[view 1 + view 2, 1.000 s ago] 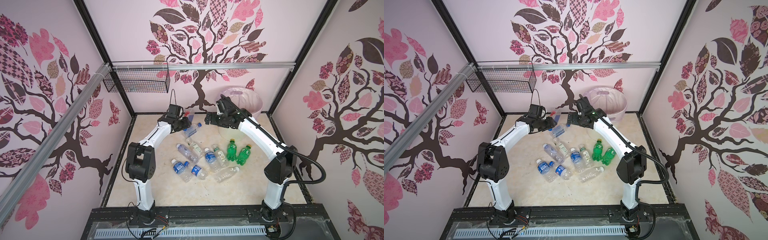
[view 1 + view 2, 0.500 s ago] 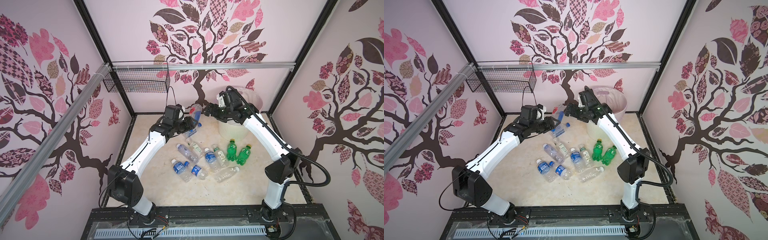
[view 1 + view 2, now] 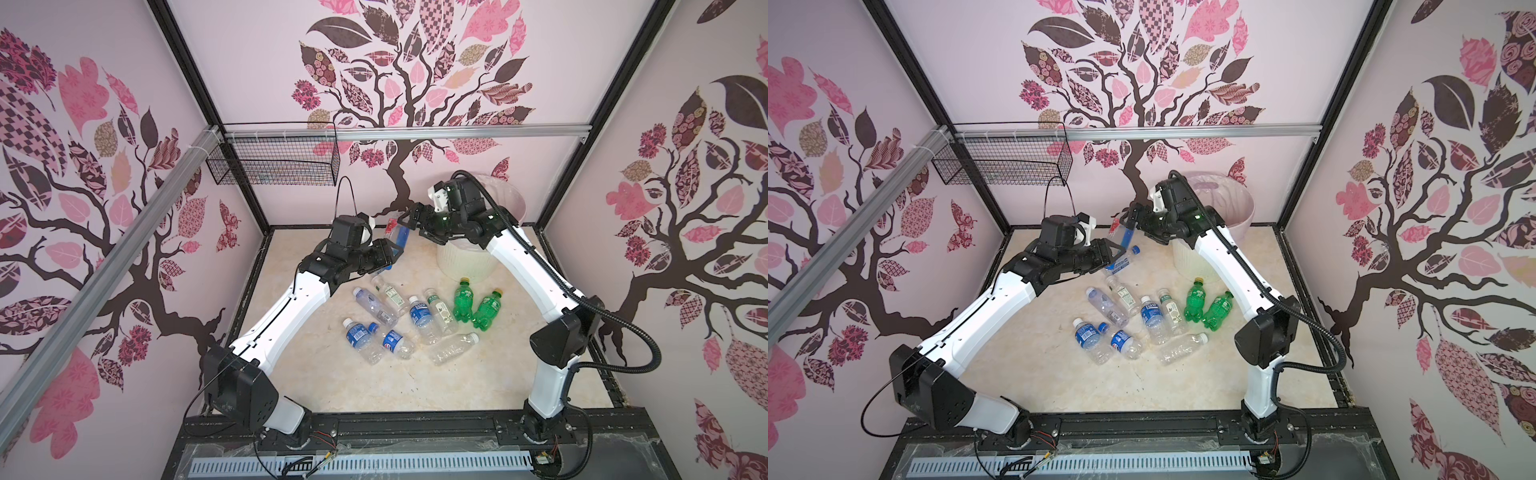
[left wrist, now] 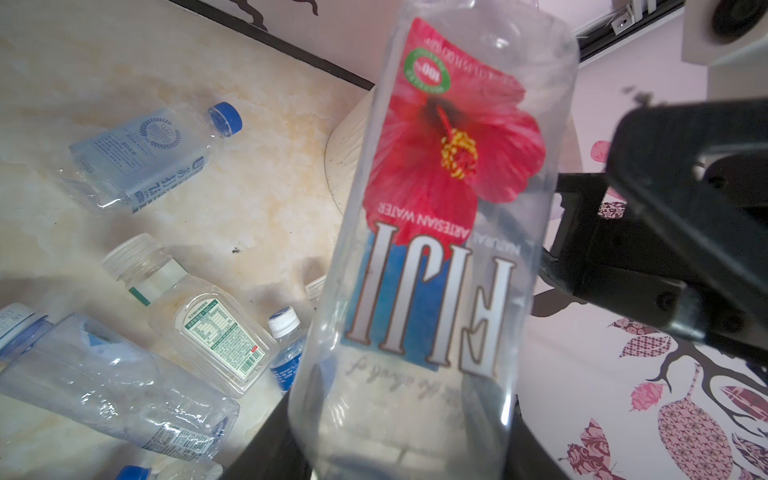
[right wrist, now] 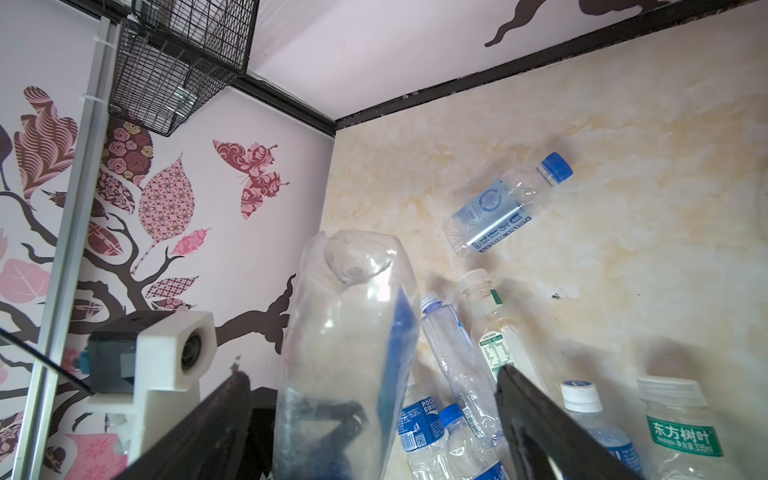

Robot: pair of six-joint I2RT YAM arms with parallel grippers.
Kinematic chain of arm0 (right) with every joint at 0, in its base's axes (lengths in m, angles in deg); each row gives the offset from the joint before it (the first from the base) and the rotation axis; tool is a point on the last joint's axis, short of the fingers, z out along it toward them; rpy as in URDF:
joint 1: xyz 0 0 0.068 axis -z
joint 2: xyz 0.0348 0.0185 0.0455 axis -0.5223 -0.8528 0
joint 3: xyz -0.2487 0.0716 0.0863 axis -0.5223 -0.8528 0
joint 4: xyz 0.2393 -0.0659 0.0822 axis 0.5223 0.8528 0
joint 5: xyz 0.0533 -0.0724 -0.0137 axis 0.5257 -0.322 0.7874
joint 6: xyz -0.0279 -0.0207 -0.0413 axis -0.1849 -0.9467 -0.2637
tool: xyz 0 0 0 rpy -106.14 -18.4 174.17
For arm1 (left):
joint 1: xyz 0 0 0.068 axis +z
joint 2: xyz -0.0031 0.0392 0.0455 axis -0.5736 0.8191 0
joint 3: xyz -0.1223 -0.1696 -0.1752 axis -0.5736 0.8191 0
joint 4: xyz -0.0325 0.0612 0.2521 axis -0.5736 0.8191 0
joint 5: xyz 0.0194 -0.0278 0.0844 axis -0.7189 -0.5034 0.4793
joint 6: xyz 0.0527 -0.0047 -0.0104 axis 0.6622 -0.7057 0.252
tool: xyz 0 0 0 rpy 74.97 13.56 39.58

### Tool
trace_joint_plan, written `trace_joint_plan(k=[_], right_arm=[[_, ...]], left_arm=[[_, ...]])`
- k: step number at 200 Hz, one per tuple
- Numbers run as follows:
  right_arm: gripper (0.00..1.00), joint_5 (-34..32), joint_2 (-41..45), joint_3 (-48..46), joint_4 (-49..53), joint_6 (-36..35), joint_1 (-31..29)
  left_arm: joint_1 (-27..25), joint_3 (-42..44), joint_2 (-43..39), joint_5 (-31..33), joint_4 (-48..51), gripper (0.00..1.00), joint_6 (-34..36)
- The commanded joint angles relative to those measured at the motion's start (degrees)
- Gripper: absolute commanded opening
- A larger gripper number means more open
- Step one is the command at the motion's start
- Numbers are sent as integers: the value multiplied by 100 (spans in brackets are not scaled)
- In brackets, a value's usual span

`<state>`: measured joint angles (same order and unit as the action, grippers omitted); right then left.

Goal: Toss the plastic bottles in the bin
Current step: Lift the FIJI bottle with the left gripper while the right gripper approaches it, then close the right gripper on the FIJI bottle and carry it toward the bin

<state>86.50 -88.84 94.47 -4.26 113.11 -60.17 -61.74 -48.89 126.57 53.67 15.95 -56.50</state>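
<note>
A clear plastic bottle (image 3: 398,233) (image 3: 1126,237) with a red flower and blue label (image 4: 436,249) hangs in the air left of the bin (image 3: 465,262) (image 3: 1183,266). My left gripper (image 3: 392,250) (image 3: 1115,251) (image 4: 403,449) is shut on one end of it. My right gripper (image 3: 415,226) (image 3: 1140,224) (image 5: 374,378) stands open just short of the other end (image 5: 349,353). Several more bottles lie on the floor: clear ones (image 3: 419,313) (image 3: 1088,334) and two green ones (image 3: 463,301) (image 3: 1196,301).
A blue-capped bottle (image 3: 1121,262) (image 5: 494,212) lies on the floor below the left gripper. A black wire basket (image 3: 274,166) (image 3: 1000,166) hangs on the back wall at left. Patterned walls close the cell on three sides.
My left arm has lifted the flower-label bottle up toward the right gripper. The right gripper has come near the bottle's free end, its jaws narrowing slightly.
</note>
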Motion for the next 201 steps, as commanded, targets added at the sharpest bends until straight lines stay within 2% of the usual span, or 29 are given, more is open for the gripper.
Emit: trace_joint_plan(k=[1,64,128,169,201], right_arm=[[90,294,342,-16,-81,224,-12],[78,377,438,-642,-436,319,-160],[59,488,341,-710,-562,317,-174],[47,233,200,-289,-223,9,-136],[43,-166,40,491,315,-426,67]], left_arm=[[-97,102,-186,4,37,51,-39],[-168,-107,-89,-49,82,50,-14],[-303,-82,-35,-31,75,54,5],[-304,-209,-10,83,210,61,85],[-303,-314,-43,245,442,69,212]])
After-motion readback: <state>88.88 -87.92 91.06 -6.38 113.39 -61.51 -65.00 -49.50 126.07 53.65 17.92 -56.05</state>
